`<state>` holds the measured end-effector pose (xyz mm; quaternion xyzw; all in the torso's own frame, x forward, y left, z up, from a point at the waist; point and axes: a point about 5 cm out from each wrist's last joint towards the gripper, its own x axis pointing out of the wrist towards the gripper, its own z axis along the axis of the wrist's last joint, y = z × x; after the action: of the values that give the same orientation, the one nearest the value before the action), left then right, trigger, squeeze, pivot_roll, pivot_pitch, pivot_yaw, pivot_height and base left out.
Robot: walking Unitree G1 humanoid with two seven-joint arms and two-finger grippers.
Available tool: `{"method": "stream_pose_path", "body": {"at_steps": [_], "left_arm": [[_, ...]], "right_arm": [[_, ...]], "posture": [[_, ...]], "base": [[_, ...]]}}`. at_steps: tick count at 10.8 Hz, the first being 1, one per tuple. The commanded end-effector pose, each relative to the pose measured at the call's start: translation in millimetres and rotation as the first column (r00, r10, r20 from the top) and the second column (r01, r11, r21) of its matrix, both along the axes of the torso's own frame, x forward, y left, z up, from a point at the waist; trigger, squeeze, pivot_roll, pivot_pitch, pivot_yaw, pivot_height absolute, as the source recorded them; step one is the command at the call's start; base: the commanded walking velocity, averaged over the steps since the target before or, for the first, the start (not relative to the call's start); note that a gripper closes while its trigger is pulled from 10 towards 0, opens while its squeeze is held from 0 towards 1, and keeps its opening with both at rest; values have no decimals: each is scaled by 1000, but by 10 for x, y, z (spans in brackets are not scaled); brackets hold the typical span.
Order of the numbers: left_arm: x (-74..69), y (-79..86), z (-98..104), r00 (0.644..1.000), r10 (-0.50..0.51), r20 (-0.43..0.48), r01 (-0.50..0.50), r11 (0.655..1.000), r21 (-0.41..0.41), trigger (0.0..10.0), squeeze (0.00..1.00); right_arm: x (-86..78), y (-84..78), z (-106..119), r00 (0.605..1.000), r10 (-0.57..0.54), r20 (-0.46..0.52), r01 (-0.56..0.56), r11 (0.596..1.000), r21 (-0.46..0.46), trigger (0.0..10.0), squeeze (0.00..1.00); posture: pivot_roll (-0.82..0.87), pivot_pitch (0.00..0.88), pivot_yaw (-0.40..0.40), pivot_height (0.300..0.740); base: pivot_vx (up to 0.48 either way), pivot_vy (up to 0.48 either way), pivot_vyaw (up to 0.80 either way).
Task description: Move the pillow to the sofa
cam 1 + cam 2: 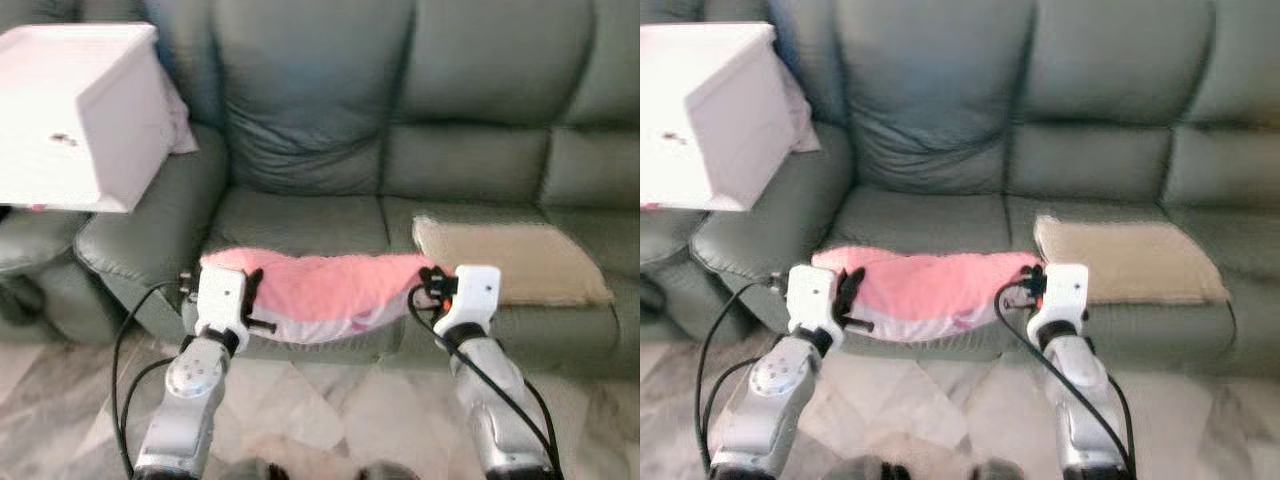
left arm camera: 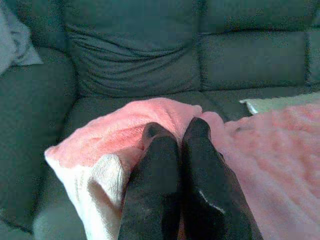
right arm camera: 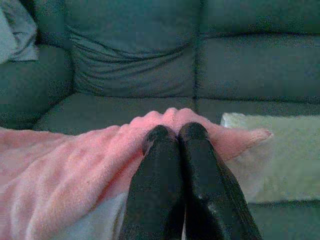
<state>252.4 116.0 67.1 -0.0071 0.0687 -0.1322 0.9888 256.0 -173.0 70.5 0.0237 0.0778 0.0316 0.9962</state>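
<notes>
A pink pillow (image 1: pixel 330 290) with a white underside stretches between my two grippers, over the front edge of the grey-green sofa (image 1: pixel 400 120). My left gripper (image 2: pixel 176 135) is shut on the pillow's left end, fingers pinched together in the pink fabric. At the pillow's right end my right gripper (image 3: pixel 174 134) is shut on it as well. In the left eye view the left gripper (image 1: pixel 250 290) and right gripper (image 1: pixel 432 282) sit level at the seat's front. The pillow sags slightly in the middle against the seat cushion (image 1: pixel 300 220).
A beige cushion (image 1: pixel 510 262) lies on the sofa seat just right of the pillow. A white box (image 1: pixel 75 110) stands over the left armrest, with a pale cloth (image 1: pixel 180 125) behind it. Marble floor (image 1: pixel 340 410) lies below.
</notes>
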Motion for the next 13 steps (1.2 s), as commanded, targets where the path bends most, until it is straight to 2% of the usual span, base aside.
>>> {"method": "stream_pose_path", "body": {"at_steps": [1,5,7,9,13], "left_arm": [[4,-24,55,999,-24,23,24,1000,-2,10000,0],[0,-63,82,998,-40,46,40,999,-4,10000,0],[-5,-56,117,997,-60,56,62,997,-40,10000,0],[0,-59,120,996,-62,59,65,997,-41,10000,0],[-11,-59,120,996,-71,59,74,996,-47,10000,0]], "right_arm": [[28,15,45,1000,3,17,-3,1000,5,10000,0],[26,0,39,1000,-2,14,2,1000,-1,10000,0],[26,1,40,1000,-2,14,2,1000,0,10000,0],[28,7,39,1000,-2,10,2,1000,2,10000,0],[16,24,32,1000,4,10,-4,1000,4,10000,0]], "posture": [[-38,0,-10,740],[-43,0,-11,740],[-43,0,-13,740],[-45,0,-12,740],[-44,0,-10,740]], "base": [[0,364,0],[0,0,0],[0,0,0],[0,0,-416],[308,0,0]]}}
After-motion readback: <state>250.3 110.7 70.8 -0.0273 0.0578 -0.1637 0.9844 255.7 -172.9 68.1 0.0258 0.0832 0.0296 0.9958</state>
